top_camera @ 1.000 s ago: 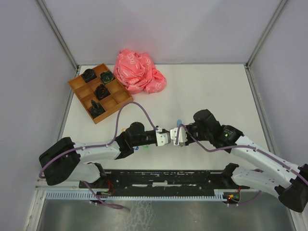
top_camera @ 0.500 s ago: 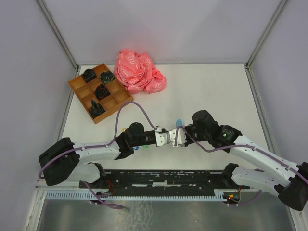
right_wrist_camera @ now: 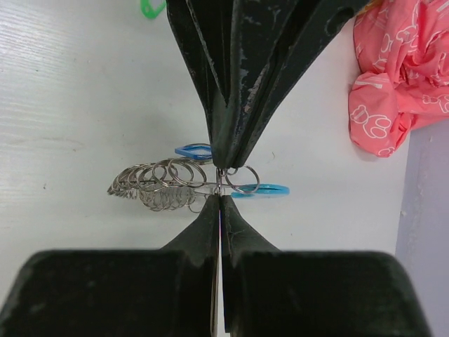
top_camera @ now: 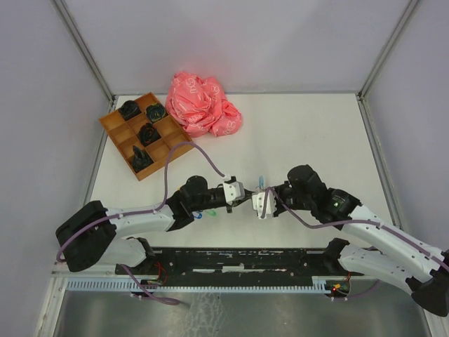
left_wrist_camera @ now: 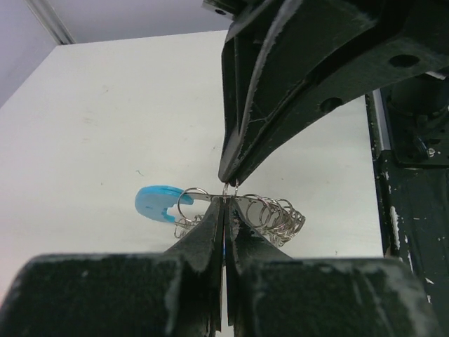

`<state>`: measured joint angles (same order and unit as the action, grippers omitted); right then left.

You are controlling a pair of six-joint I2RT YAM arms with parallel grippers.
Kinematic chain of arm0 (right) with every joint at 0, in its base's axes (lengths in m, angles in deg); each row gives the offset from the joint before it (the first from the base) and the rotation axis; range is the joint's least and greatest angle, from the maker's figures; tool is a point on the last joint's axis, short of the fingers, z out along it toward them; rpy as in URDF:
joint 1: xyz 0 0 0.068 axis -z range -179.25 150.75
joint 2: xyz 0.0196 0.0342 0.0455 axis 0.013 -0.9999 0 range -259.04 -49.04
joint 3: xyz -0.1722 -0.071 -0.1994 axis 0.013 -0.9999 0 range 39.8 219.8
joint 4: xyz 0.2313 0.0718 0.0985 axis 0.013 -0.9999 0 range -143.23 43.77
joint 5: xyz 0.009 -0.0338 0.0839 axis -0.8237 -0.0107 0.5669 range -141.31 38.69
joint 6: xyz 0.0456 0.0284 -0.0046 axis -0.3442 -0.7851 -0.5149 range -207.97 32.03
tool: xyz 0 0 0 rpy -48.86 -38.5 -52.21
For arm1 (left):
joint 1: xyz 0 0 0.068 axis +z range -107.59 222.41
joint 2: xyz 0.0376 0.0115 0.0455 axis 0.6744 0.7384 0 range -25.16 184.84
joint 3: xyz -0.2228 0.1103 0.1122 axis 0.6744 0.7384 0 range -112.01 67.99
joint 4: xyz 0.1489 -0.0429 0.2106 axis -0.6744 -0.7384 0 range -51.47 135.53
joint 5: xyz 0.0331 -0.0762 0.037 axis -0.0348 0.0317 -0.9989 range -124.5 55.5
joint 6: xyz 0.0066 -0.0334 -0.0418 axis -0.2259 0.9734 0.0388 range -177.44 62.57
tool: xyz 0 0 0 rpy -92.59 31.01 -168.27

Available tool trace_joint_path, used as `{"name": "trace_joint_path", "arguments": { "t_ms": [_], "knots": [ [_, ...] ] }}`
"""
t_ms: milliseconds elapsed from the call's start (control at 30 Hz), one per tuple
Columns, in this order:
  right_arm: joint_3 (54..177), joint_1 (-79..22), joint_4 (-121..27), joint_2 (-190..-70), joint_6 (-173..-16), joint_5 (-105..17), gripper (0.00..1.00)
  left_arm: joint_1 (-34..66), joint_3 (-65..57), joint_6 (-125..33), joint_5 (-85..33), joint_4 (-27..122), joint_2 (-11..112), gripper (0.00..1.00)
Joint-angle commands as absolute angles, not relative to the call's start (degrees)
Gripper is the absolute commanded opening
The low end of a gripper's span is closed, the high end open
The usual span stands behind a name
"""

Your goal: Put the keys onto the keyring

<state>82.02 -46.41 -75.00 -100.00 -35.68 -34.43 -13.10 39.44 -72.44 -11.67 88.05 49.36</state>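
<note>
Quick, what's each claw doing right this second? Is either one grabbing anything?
Left claw: closed, pinching the keyring.
Right claw: closed, pinching the same keyring, tip to tip with the left one.

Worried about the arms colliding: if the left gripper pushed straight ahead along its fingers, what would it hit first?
The keyring, pinched at the tips of the left gripper, then almost immediately the right gripper, which faces it tip to tip.

Tray point(top_camera: 121, 132) left of bag point(top_camera: 203, 105), prob. touching.
</note>
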Motion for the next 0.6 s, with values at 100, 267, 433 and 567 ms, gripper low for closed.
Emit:
{"name": "trace_joint_path", "arguments": {
  "t_ms": [100, 267, 433, 567],
  "knots": [
    [81.02, -46.58, -68.45, -97.16, -36.63, -32.08, 0.01, -8.82, 39.25, -60.93, -6.23, 92.25, 49.47, 0.03],
    [79.94, -46.63, -66.54, -96.31, -38.15, -31.03, 0.01, -6.71, 38.45, -56.67, -2.53, 92.99, 51.18, 0.03],
    [78.35, -45.98, -62.45, -95.17, -41.48, -30.59, 0.01, -5.33, 38.84, -52.93, 0.23, 95.26, 52.89, 0.03],
    [76.19, -44.83, -56.85, -94.08, -46.01, -28.76, 0.01, -5.18, 39.26, -51.49, 0.46, 96.45, 53.85, 0.03]
  ]
}}
